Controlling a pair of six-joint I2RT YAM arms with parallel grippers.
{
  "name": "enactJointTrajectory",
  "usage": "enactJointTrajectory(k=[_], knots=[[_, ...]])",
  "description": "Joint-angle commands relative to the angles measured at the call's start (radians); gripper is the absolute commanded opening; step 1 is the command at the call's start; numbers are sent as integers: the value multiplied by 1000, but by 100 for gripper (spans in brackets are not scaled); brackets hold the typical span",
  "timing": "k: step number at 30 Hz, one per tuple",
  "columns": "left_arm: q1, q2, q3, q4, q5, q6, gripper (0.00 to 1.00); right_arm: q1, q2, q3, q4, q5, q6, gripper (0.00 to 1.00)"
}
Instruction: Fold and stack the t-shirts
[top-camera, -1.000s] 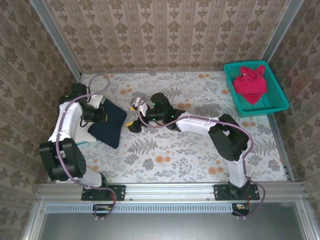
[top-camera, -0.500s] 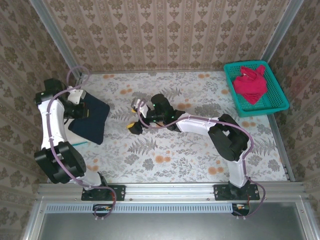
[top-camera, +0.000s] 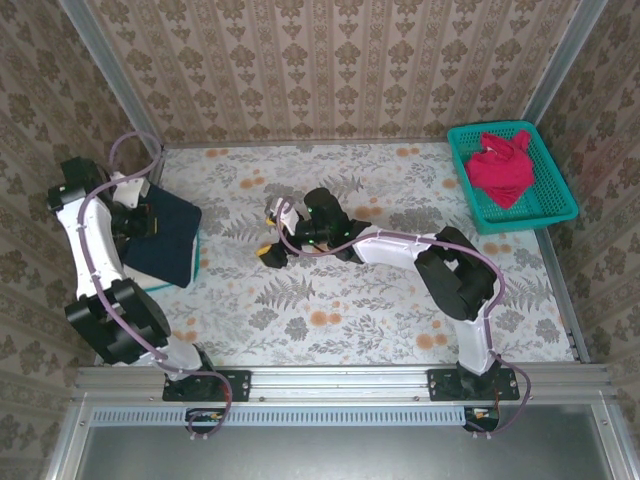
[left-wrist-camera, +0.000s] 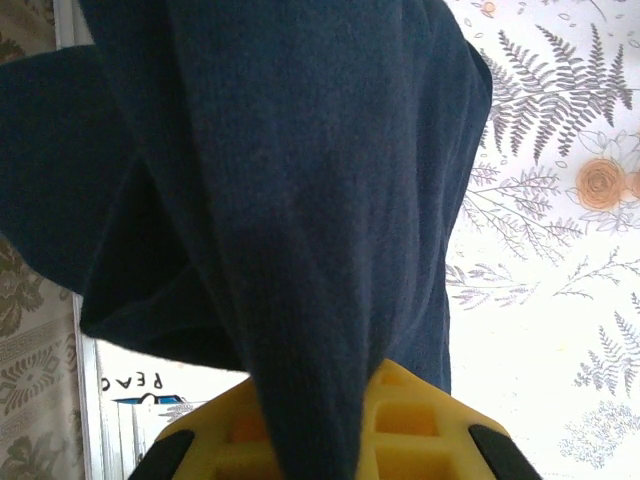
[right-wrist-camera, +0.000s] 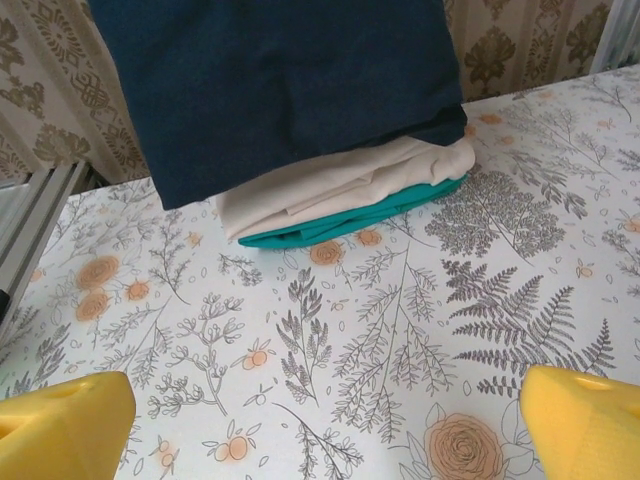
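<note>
Left fingers: navy t-shirt, cream beneath

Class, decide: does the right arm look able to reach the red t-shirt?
Probably yes: the right gripper is open and empty, and the red t-shirt lies uncovered in the open basket on its side.

navy t-shirt | cream t-shirt | red t-shirt | teal basket | teal underlayer, perhaps cloth

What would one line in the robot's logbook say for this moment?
left gripper: shut on navy t-shirt, over cream t-shirt | right gripper: open, empty | red t-shirt: in basket
</note>
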Motion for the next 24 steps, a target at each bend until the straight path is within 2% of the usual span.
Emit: enactJointTrajectory(k=[1,13,18,24], knots=[[22,17,14,56,9,-9,0,-3,27,-5,32,-26,15,100],[108,61,-68,258,91,-64,0,-4,95,29,69,-73,69,100],[119,117,-69,257,72,-78,0,-4,90,19,70,-68,63,100],[121,153,-101,270,-37,-109,0,-9,84,0,77,-67,68,100]])
